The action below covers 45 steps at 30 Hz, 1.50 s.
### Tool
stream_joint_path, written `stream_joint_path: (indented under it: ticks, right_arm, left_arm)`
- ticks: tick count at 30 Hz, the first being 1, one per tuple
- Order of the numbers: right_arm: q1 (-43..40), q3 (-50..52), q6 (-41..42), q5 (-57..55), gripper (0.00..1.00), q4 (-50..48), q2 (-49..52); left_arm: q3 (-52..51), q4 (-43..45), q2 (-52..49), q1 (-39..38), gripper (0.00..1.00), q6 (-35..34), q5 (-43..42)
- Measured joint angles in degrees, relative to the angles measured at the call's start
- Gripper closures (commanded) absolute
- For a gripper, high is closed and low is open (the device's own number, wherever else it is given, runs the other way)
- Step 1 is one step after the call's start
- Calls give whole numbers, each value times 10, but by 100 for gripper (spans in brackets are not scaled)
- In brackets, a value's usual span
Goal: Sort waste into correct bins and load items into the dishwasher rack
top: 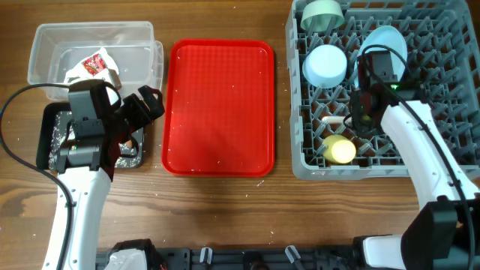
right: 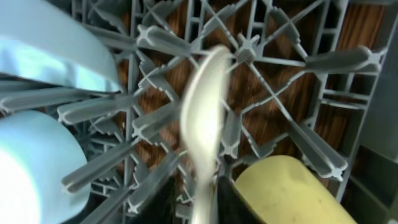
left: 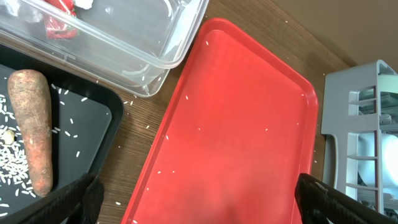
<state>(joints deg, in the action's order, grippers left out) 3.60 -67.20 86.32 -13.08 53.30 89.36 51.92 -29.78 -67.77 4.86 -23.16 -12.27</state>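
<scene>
Rack (top: 450,82) holds two bowls (top: 325,65); one plate (top: 386,41); one cup (top: 339,150); one spoon (right: 205,112)

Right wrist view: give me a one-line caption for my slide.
Right claw is letting go of the white spoon over the pegs of the dishwasher rack, yellow cup lower right, light blue bowl left.

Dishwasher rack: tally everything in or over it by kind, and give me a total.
Bowls: 2 (pale green bowl, light blue bowl)
Plates: 1 (pale blue plate)
Cups: 1 (yellow cup)
Spoons: 1 (white spoon, among the pegs)
Total: 5
</scene>
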Motion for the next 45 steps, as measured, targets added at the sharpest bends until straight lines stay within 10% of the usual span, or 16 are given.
stream_joint_path:
  ticks: [7, 8, 13, 31, 38, 45]
  right_arm:
    - [0, -25, -267, -8, 48, -68, -89]
    - [0, -38, -316, 1, 0, -74, -118]
    - [49, -70, -618, 112, 0, -17, -297]
    - [54, -71, -743, 184, 0, 17, -286]
    - [54, 69, -791, 160, 0, -158, -405]
    - [54, 459, -831, 158, 0, -535, -674]
  left_arm:
    - [0, 0, 0, 0, 0, 0, 0]
    - [0, 0, 0, 0, 0, 0, 0]
    - [0, 0, 0, 0, 0, 0, 0]
    - [0, 0, 0, 0, 0, 0, 0]
    - [0, 0, 0, 0, 0, 0, 0]
    - [0, 0, -1, 0, 0, 0, 0]
